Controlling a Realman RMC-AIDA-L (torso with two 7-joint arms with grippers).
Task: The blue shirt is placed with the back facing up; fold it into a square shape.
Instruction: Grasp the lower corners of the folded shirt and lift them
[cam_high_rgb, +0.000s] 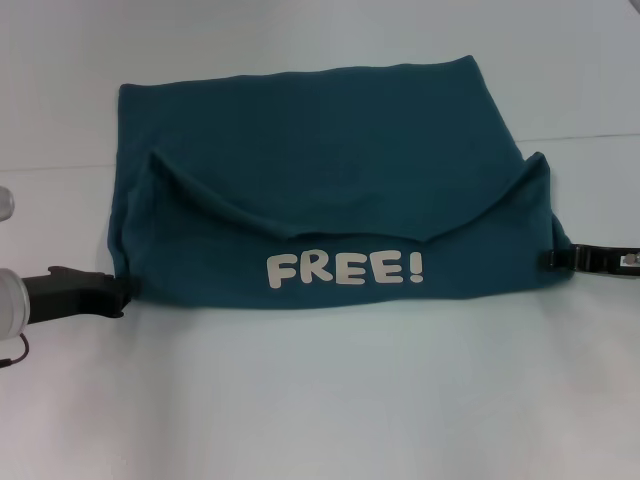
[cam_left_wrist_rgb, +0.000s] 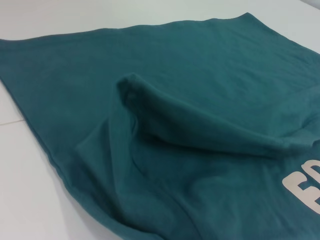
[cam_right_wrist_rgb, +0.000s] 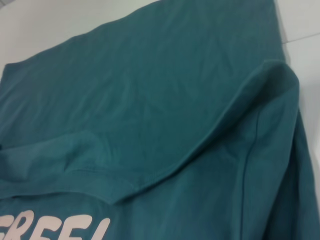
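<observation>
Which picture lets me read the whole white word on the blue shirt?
The head view: the white word on the blue shirt reads "FREE!" complete and upright there. The left wrist view catches only one or two cut-off letters at its edge. The right wrist view shows just the letter tops.

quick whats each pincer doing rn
Left pincer: at the near left corner of the shirt; shut on the cloth.
Right pincer: at the shirt's near right edge; open or shut cannot be told.
</observation>
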